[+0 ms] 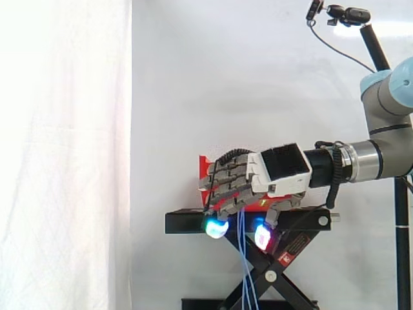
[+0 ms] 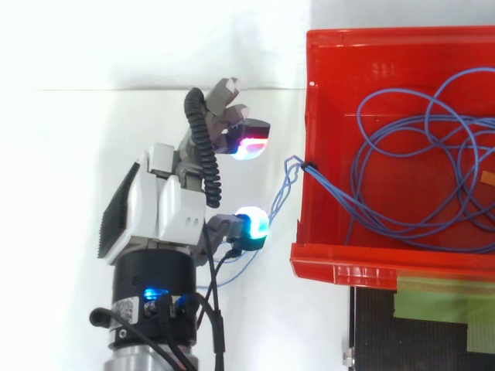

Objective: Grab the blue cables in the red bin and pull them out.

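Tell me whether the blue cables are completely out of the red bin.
No, most of the blue cables lie looped inside the red bin.

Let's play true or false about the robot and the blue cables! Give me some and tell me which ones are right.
1. The bin is red. True.
2. All the blue cables are already out of the bin. False: most of them lie coiled inside it.
3. Some cable goes over the bin's wall toward the hand. True.
4. The hand is reaching deep inside the bin. False: it is outside, beside the bin's wall, with its fingers open and spread apart.
5. The stand under the bin is black. True.
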